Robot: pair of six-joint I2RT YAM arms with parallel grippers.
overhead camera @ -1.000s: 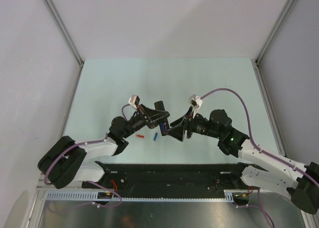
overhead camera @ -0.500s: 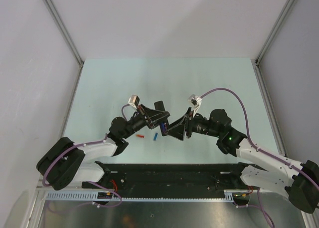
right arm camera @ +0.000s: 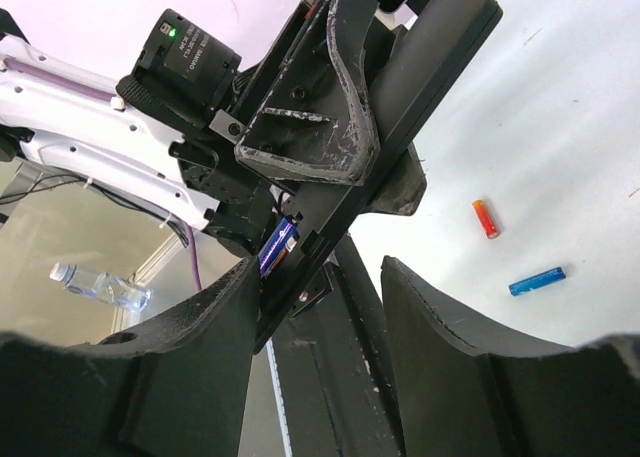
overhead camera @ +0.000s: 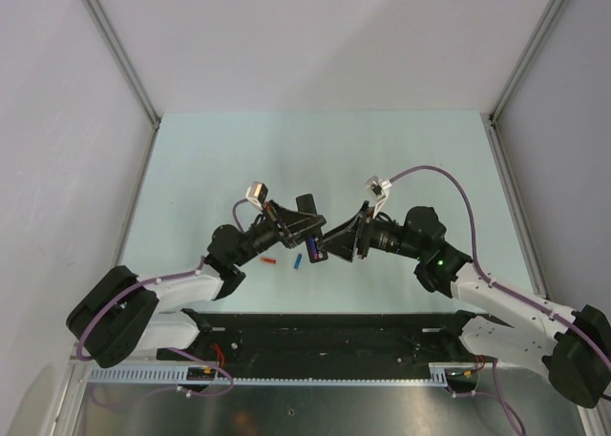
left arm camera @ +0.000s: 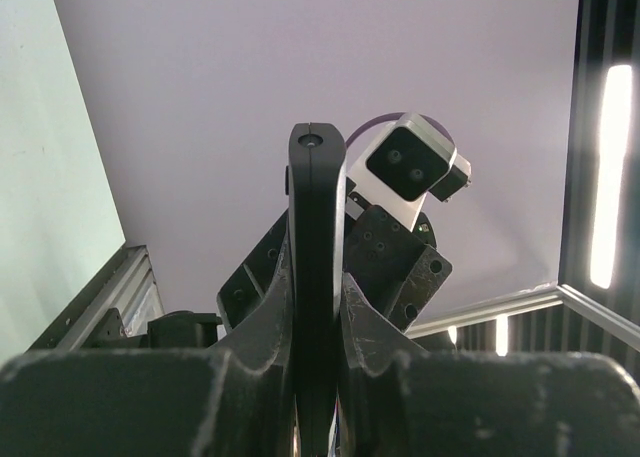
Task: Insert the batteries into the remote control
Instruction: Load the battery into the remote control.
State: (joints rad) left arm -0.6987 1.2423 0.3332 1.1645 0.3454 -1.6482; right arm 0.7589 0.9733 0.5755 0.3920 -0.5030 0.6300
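One battery (right arm camera: 279, 246) looks lodged in the recess of the remote control (right arm camera: 440, 57), which your left claw (left arm camera: 318, 317) clamps edge-up above the table (right arm camera: 570, 117). Your right claw (right arm camera: 322, 277) is released, its fingertips at the remote's recess. Loading seems half done: next, fetch the blue battery (right arm camera: 537, 280) lying on the table

- Overhead, even bright light falls on the table (overhead camera: 286, 159); shadows under the arms at its near edge are faint and soft.
- In the left wrist view, a light strip (left arm camera: 610, 177) far right of the table's sliver glares white (its edges bloom). The remote control (left arm camera: 317, 277) reads as a dark shape.
- In the right wrist view, the table is washed nearly white, and the fingers (right arm camera: 180, 347) of the right gripper (right arm camera: 322, 267) are blurred.
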